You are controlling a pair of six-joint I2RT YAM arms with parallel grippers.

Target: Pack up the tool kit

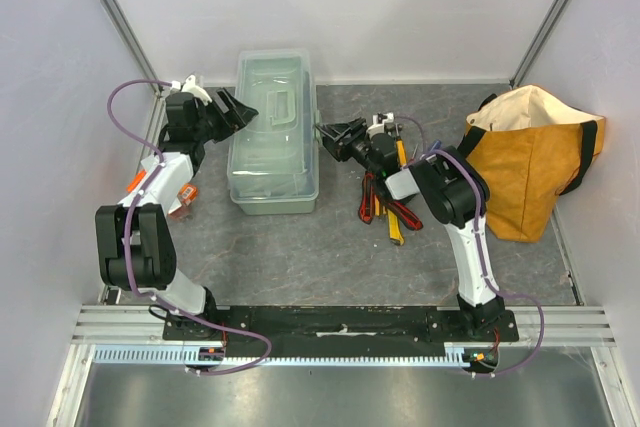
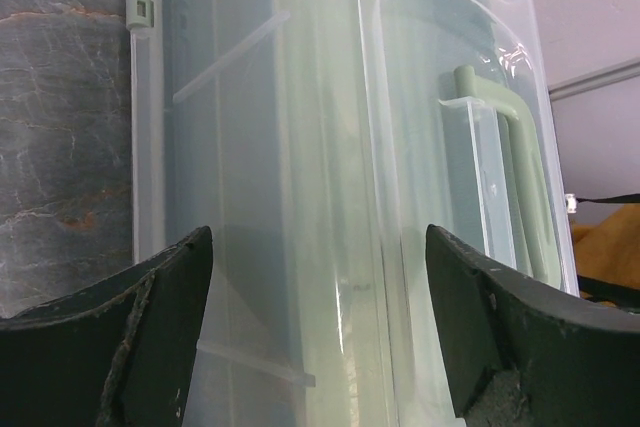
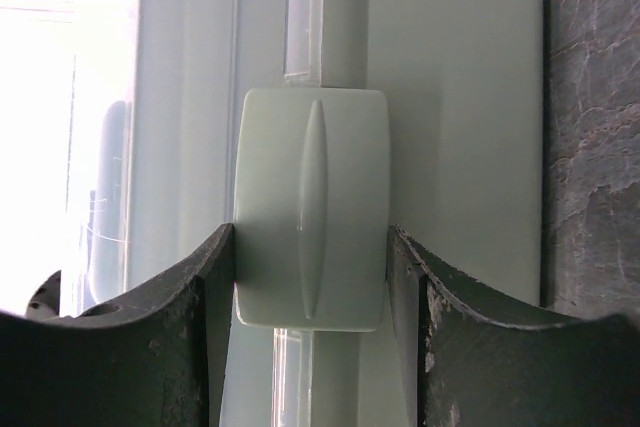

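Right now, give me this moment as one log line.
left gripper: gripping translucent lid | right gripper: shut on pale green latch of closed plastic toolbox | red-and-yellow hand tools: unpacked beside toolbox

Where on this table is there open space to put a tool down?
The widest bare stretch is the grey tabletop in front of the pale green plastic toolbox, toward the near edge. Crowded: the gap between toolbox and orange-tan fabric bag, filled by the pile of hand tools and the right gripper.

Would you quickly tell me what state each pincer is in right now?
Left pincer: gripping the toolbox lid.
Right pincer: closed on the toolbox latch.
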